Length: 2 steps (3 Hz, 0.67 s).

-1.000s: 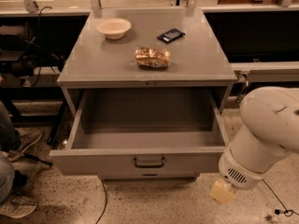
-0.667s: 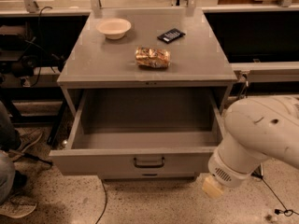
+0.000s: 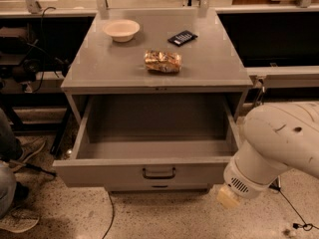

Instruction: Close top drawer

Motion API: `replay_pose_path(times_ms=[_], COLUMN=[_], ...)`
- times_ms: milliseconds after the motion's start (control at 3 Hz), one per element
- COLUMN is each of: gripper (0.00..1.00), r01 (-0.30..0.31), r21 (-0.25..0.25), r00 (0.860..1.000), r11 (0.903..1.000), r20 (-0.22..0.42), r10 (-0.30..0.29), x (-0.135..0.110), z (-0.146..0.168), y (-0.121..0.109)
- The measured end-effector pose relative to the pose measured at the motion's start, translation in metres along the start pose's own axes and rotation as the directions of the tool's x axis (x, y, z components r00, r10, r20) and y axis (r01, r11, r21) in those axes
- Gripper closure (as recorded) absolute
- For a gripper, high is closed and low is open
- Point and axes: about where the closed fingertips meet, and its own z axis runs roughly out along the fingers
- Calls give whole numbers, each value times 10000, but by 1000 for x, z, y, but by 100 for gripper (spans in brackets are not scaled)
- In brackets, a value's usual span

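Note:
The top drawer of the grey metal cabinet is pulled far out toward me, and its inside is bare. Its small dark bail handle sits at the centre of the front panel. My white arm fills the lower right, just right of the drawer's front right corner. Its beige end piece hangs low beside that corner. My gripper is that beige end piece.
On the cabinet top lie a white bowl, a shiny snack bag and a black flat object. A lower drawer's handle peeks under the open one. A person's leg and shoe and cables are at the left.
My arm has shifted left, closer to the drawer's front right corner. The drawer stays open as before.

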Motion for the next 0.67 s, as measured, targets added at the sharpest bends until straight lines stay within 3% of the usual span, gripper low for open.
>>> replay_pose_path(times_ms=[667], gripper=[100], r01=[-684], r21=[72], r00=[9955], r11=[9976], r20=[664], r10=[678], x=[-14], z=[20], y=[-33])
